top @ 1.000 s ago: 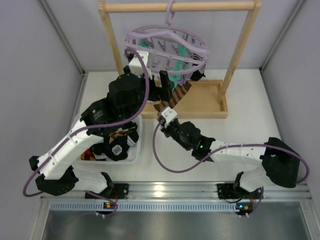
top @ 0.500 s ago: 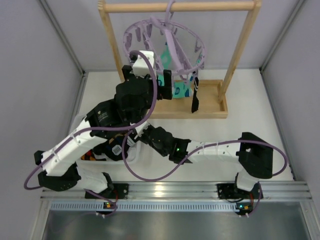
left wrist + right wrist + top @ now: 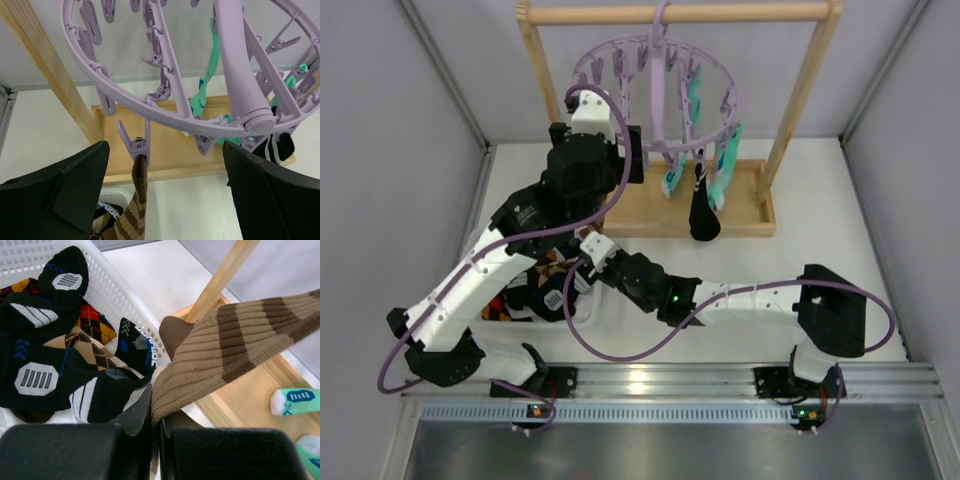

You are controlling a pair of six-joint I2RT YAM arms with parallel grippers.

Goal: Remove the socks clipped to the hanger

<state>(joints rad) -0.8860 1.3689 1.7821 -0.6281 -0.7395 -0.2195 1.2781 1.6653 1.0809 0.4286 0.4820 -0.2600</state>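
Observation:
The lavender hanger [image 3: 660, 95] hangs level from the wooden rack's top bar. A brown striped sock [image 3: 134, 210] is pinched in one of its clips [image 3: 135, 145] and hangs down between the fingers of my left gripper [image 3: 164, 155]. That gripper is open, just under the ring [image 3: 150, 107] and touching nothing. My right gripper [image 3: 156, 415] is shut on a brown striped sock [image 3: 225, 345] over the basket; the sock stretches up and right out of frame. Mint socks [image 3: 725, 178] and a black sock [image 3: 702, 212] stay clipped on the hanger's right side.
A white mesh basket [image 3: 117, 295] under the right gripper holds several black and argyle socks [image 3: 45, 375]. The wooden rack [image 3: 800, 90] stands on a wooden tray base [image 3: 745, 205] at the back of the table. Grey walls close in both sides.
The right gripper has pulled the brown sock left from the rack to above the basket. The tilted hanger has swung back level. The left gripper has moved left slightly under the ring.

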